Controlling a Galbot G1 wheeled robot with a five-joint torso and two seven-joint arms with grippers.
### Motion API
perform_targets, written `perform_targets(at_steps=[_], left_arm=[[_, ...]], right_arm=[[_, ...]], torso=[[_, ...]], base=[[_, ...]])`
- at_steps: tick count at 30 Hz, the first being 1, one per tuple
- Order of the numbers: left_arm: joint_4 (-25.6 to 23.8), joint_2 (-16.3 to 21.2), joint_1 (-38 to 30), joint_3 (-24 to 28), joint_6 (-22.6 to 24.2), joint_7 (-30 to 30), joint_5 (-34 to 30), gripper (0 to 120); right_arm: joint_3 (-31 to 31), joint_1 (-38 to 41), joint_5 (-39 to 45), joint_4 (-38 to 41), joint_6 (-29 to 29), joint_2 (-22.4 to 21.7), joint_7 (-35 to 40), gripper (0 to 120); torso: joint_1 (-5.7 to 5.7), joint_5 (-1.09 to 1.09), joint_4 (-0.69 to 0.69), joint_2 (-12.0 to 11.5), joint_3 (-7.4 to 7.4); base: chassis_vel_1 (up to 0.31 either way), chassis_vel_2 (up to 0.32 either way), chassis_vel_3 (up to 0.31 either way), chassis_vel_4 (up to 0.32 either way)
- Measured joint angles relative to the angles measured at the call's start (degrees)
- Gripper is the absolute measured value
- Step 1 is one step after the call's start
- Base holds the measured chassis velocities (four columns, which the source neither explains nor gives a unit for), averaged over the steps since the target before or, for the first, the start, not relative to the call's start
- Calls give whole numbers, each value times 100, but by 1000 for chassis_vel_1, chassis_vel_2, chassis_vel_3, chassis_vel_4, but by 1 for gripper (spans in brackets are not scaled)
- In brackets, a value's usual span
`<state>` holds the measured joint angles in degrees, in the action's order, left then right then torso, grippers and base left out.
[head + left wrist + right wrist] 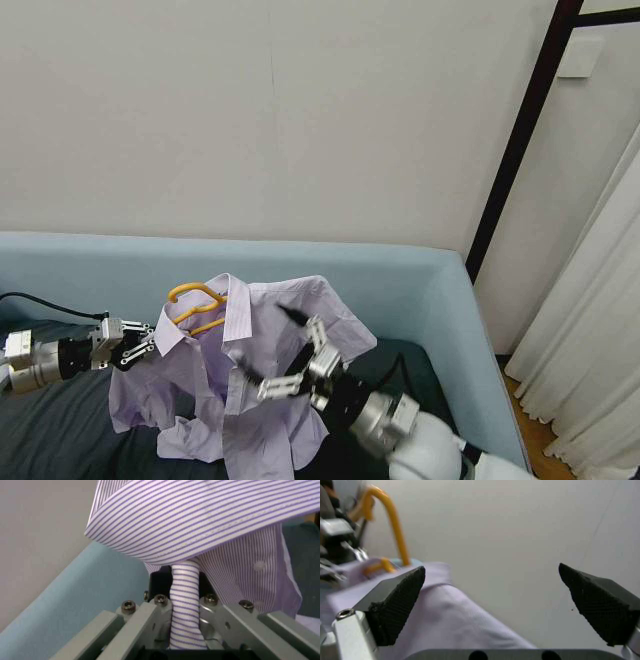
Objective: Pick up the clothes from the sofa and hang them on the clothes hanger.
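Over the blue sofa (430, 290), the limp, light shirt (262, 352) is draped on the hanger (196, 294) and pinched beside it by the left end effector (143, 343), the right end effector (286, 356) spread open opposite; the stitched collar (238, 312) is judged the surest hold.

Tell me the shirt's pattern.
The shirt has thin purple stripes on white, clearest in the left wrist view.

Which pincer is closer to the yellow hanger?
Left. The left pincer is just beside the hanger, shut on the shirt. The right pincer is open, farther off across the shirt.
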<state>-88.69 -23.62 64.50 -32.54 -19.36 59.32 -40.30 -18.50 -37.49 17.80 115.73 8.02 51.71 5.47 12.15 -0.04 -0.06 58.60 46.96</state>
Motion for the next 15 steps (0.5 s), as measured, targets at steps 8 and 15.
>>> perform_targets(at_steps=[8,15], left_arm=[[50,85,-159,247,-32,440,384,1],[-44,84,-297,303,-30,782,452,1]], right_arm=[[125,57,-1,-229,-520,-622,-1125,100],[116,188,373,-467,-800,-651,-2354,100]], torso=[[0,-1,-2,0,0],[0,0,-1,0,0]], base=[[0,0,0,0],[0,0,0,0]])
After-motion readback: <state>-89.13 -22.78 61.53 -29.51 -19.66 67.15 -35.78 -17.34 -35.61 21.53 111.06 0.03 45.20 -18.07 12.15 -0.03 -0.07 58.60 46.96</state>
